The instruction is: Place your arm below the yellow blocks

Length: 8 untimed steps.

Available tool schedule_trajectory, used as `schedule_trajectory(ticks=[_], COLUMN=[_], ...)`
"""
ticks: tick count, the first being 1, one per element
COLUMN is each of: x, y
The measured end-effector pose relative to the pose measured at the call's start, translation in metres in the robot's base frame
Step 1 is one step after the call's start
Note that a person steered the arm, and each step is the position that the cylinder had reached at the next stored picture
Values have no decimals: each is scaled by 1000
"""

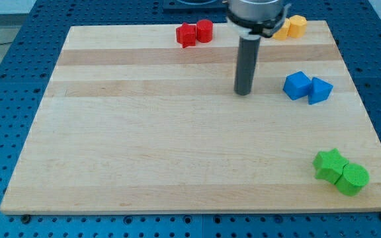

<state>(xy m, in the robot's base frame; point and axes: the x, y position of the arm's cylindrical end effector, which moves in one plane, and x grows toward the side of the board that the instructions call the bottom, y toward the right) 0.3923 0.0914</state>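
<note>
Two yellow blocks touch each other at the board's top right: a yellow hexagonal block [298, 26] and a second yellow block [284, 30] partly hidden behind the arm, its shape unclear. My tip [243, 92] rests on the board below and to the left of them, well apart from them. It touches no block.
A red star block [186, 35] and a red cylinder [204, 30] sit together at the top centre. Two blue blocks [297, 85] [320, 90] lie right of my tip. A green star [329, 164] and green cylinder [353, 179] sit at the bottom right. The wooden board [144, 152] has blue pegboard around it.
</note>
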Motion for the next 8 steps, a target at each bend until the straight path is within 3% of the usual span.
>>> schedule_trajectory(ticks=[2,5,8], x=[-17,-10,-31], y=[54,67,-86])
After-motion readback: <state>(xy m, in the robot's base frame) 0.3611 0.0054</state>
